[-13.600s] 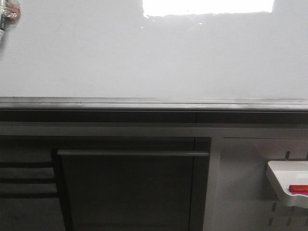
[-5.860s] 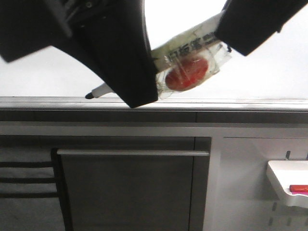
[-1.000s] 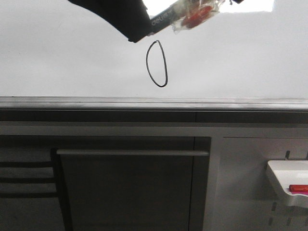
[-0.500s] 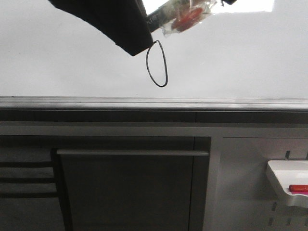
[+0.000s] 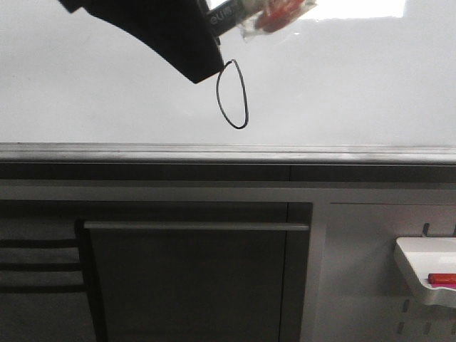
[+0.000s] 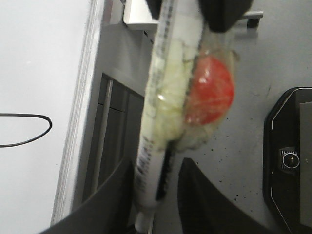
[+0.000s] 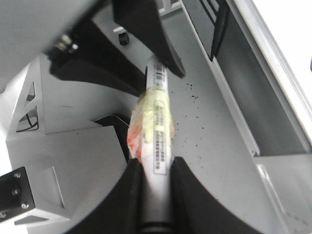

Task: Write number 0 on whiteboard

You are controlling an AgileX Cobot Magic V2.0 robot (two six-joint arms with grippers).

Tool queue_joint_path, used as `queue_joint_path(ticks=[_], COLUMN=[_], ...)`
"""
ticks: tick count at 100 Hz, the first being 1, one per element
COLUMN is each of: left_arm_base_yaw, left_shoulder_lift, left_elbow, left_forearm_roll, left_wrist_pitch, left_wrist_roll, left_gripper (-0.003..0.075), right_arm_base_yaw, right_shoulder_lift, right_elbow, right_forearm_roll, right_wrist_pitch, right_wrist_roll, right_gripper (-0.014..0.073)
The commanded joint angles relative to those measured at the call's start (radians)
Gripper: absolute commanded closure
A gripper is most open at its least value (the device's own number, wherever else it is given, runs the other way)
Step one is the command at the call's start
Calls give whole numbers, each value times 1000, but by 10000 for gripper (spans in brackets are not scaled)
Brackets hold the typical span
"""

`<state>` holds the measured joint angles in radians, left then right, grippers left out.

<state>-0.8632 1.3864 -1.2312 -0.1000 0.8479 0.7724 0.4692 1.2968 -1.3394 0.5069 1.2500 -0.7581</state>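
The number 0 is a thin black oval on the whiteboard, above its grey rail; part of its line shows in the left wrist view. A white marker with a red disc taped to it is at the top, just above the 0. My left gripper is up left of the 0, its jaws a little apart round the marker's tip end, with a gap on one side. My right gripper is shut on the marker's black rear end.
A small white tray with a red marker hangs at the lower right. A dark cabinet with a long handle stands under the rail. A black base stands on the speckled floor.
The 0 was drawn on the blank board. Over the last second the marker has lifted toward the top edge and my left gripper has shifted down and left beside the 0.
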Motion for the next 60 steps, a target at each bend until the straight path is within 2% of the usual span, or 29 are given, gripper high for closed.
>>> queue_joint_path(ticks=[1,19,60], left_arm_base_yaw=[-6,-6,-6], left_shoulder_lift=[-28,-28,-28], left_elbow=[-34,-34,-34], left_forearm_roll=[-23,-33,-60], left_wrist_pitch=[-25,7,7], left_wrist_roll=[3,13,28], left_gripper=[531,531,546], right_arm_base_yaw=[32,58,58], right_shoulder_lift=[-32,-32,-32], right_elbow=[-23,-23,-23], right_forearm_roll=[13,-46,-46], right_wrist_pitch=[55,55,55], right_wrist_roll=[-51,-62,-69], right_gripper=[639,639,639])
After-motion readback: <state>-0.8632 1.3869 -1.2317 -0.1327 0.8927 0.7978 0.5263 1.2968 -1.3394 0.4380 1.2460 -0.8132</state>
